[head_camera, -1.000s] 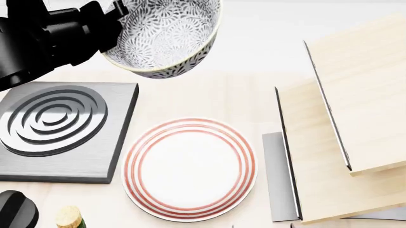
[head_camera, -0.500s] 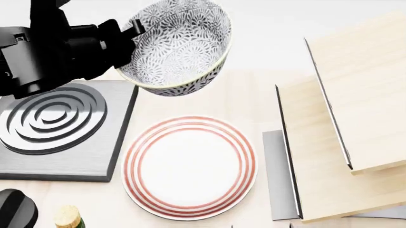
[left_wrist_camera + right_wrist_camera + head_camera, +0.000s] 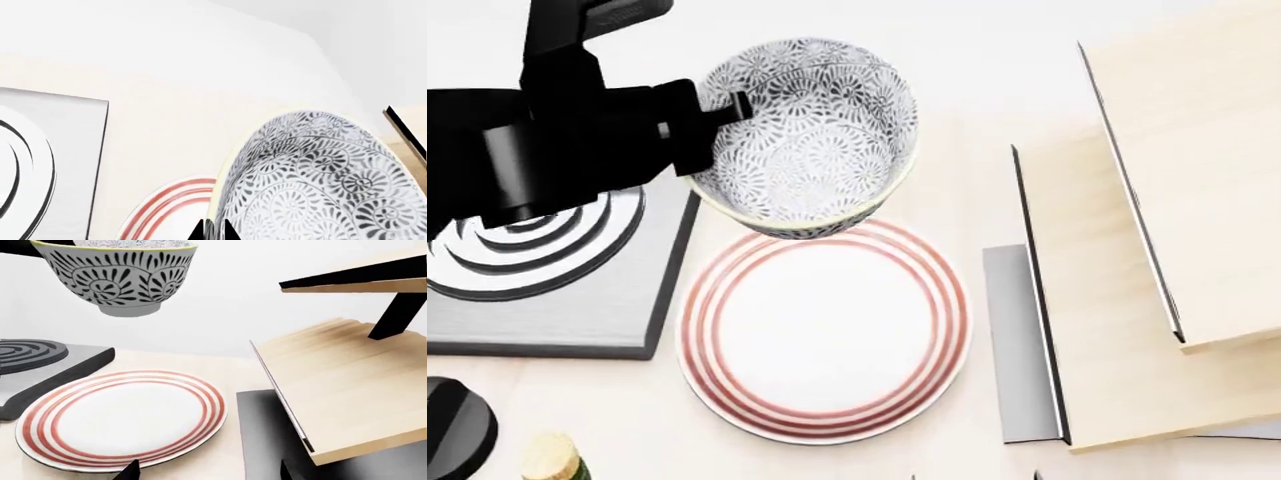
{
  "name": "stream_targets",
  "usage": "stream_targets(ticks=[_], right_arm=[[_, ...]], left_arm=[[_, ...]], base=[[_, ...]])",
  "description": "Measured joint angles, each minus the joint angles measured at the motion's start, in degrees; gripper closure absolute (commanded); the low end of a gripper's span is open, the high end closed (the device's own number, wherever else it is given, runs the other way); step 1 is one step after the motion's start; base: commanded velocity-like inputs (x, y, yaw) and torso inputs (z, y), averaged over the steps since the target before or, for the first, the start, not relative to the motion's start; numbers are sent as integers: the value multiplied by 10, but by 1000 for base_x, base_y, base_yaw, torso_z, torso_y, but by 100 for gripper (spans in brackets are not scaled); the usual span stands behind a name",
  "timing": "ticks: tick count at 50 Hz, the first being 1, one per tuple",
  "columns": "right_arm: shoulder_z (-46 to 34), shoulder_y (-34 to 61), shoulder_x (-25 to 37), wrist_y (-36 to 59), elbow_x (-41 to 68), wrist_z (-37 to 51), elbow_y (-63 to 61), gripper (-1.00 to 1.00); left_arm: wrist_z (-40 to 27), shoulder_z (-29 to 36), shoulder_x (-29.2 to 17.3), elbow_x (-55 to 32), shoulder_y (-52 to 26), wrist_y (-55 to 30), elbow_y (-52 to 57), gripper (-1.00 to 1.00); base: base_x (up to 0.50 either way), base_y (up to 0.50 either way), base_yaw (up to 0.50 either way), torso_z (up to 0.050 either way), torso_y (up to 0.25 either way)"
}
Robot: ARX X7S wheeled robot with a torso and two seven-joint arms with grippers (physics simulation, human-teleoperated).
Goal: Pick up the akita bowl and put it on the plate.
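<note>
The akita bowl [image 3: 807,135], white with a dense grey-black leaf pattern, hangs in the air above the far rim of the plate [image 3: 827,330]. My left gripper [image 3: 734,106] is shut on the bowl's left rim; in the left wrist view its two dark fingertips [image 3: 213,231] pinch the cream rim of the bowl [image 3: 313,180], with the plate [image 3: 167,210] below. The right wrist view shows the bowl [image 3: 123,275] well clear above the red-ringed plate [image 3: 120,420]. My right gripper [image 3: 208,472] is open and holds nothing, low beside the plate's near edge.
A square grey stove burner [image 3: 547,270] with raised rings lies left of the plate. A tiered wooden shelf [image 3: 1148,250] on a grey base [image 3: 1014,340] stands to the right. A black knob [image 3: 454,430] and a corked bottle top [image 3: 547,460] sit at the front left.
My left arm has carried the bowl nearer and lower, from beyond the burner to over the plate's far rim. The bowl has kept about the same tilt.
</note>
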Motion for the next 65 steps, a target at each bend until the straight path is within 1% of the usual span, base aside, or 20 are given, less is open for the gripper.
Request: stream_targets(ticks=[7, 23, 31, 47, 65], right_arm=[[-2, 0, 0, 0, 0, 0, 1, -100], [-5, 3, 1, 0, 1, 0, 4, -100], [-7, 4, 1, -1, 1, 1, 6, -100], [-11, 6, 1, -1, 0, 2, 10, -100], [-15, 6, 2, -2, -1, 4, 12, -100]], left_arm=[[2, 14, 2, 12, 3, 4, -2, 100], [26, 30, 9, 23, 7, 8, -20, 100], [40, 49, 15, 38, 12, 11, -21, 100], [71, 53, 21, 36, 17, 21, -36, 100], [116, 68, 45, 54, 12, 56, -112, 100]], base=[[0, 0, 0, 6, -213], [0, 0, 0, 0, -2], [0, 0, 0, 9, -208], [0, 0, 0, 0, 0], [0, 0, 0, 0, 0]])
